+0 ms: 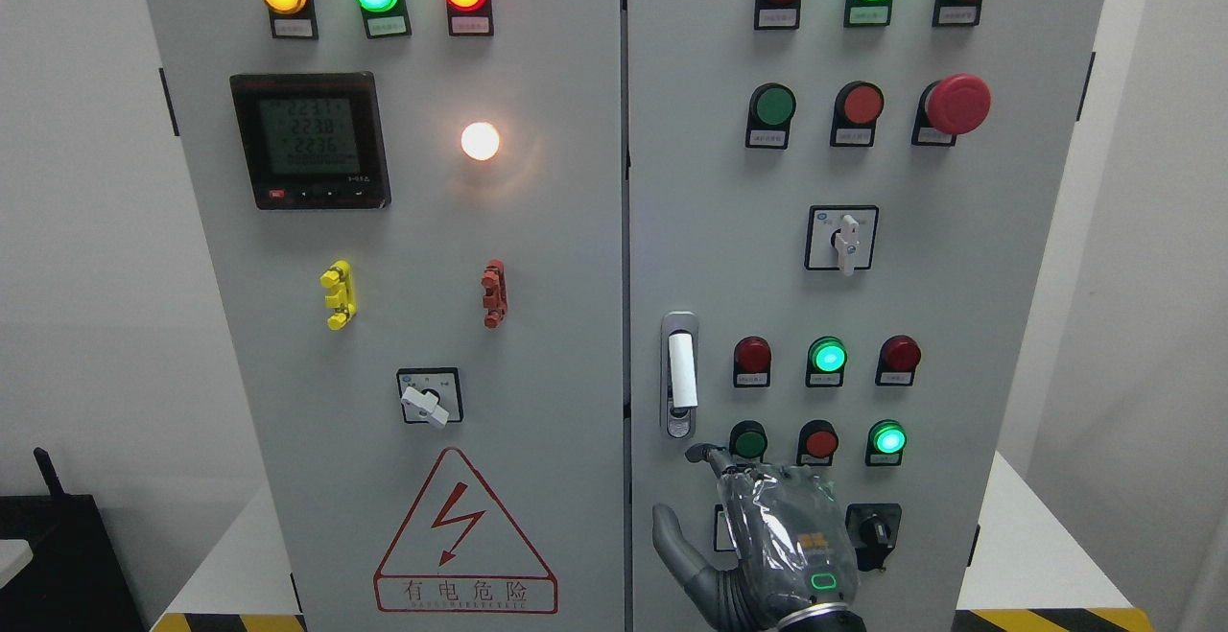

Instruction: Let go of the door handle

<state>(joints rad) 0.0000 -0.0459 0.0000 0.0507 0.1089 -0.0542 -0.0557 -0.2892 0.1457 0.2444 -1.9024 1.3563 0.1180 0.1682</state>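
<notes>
The door handle [679, 373] is a white lever in a chrome housing, upright on the left edge of the right cabinet door [959, 277]. My right hand [700, 493] comes up from the bottom edge, right of the middle. It is just below the handle and apart from it. Its index fingertip [696, 453] points up and left toward the handle's lower end, and the thumb [667, 531] is spread to the left. The hand holds nothing. Both doors look shut. The left arm is out of view.
The grey cabinet carries lit lamps, push buttons [821, 442], a red emergency button [956, 104], rotary switches [844, 241] and a meter [310, 140]. A warning triangle [464, 536] is on the left door. A black object [58, 555] stands at the lower left.
</notes>
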